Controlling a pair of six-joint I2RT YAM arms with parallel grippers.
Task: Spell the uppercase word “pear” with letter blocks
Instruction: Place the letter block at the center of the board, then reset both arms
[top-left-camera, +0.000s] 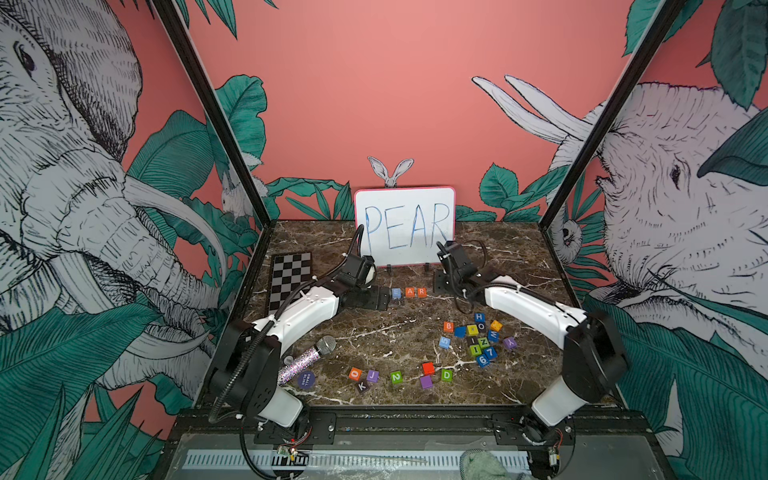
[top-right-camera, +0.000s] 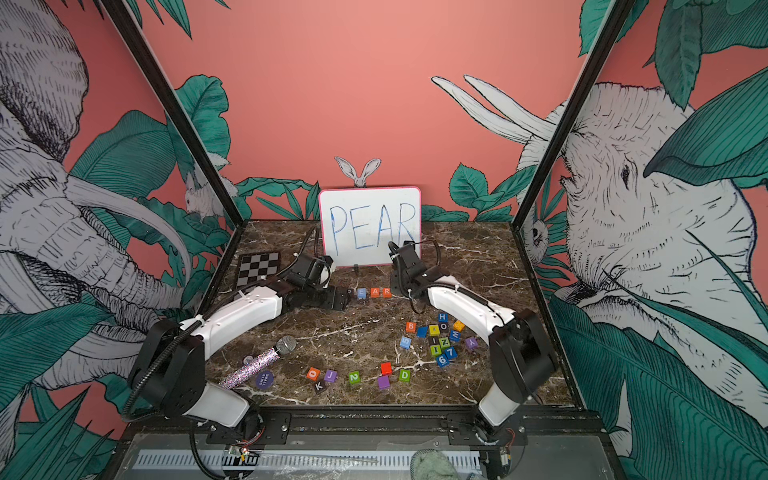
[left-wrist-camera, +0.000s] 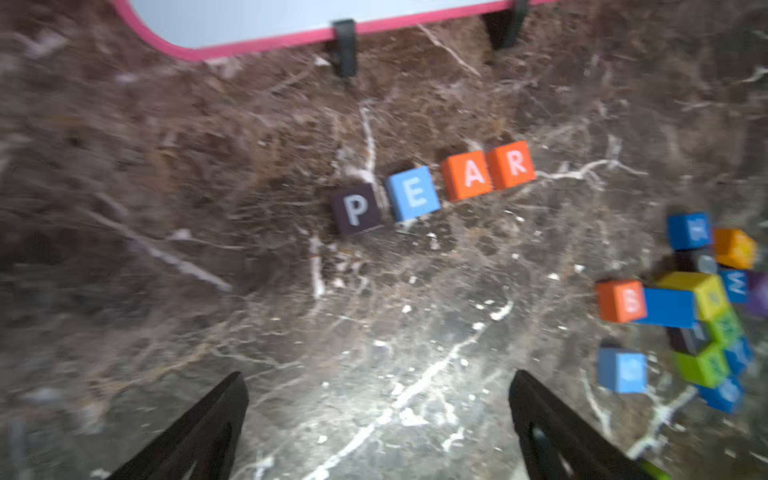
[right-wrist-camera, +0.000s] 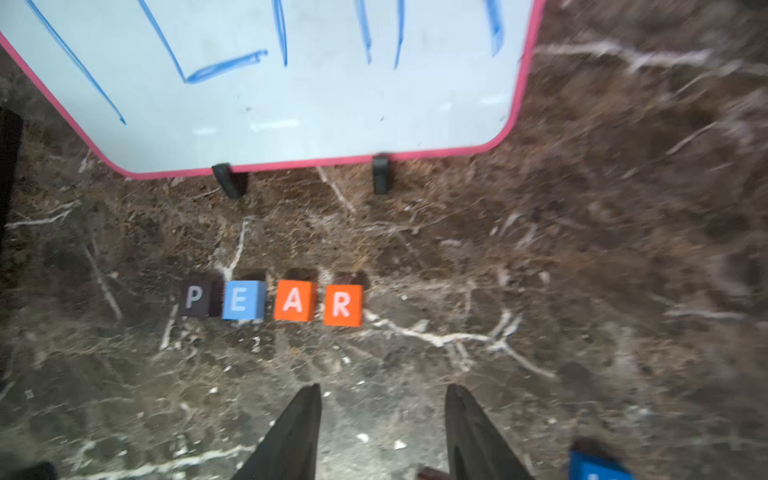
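You have the four letter blocks standing in one row that reads P (right-wrist-camera: 195, 298), E (right-wrist-camera: 243, 300), A (right-wrist-camera: 294, 301), R (right-wrist-camera: 342, 305). The row sits near the far edge of the marble worktop (top-left-camera: 395, 332), just in front of the whiteboard (right-wrist-camera: 291, 104) with PEAR written on it. Your left gripper (left-wrist-camera: 379, 376) is spread wide with nothing between its jaws, off the P end of the row. Your right gripper (right-wrist-camera: 384, 387) is parted too, also empty, clear of the R. A heap of other cubes (top-left-camera: 478, 336) lies toward the right edge.
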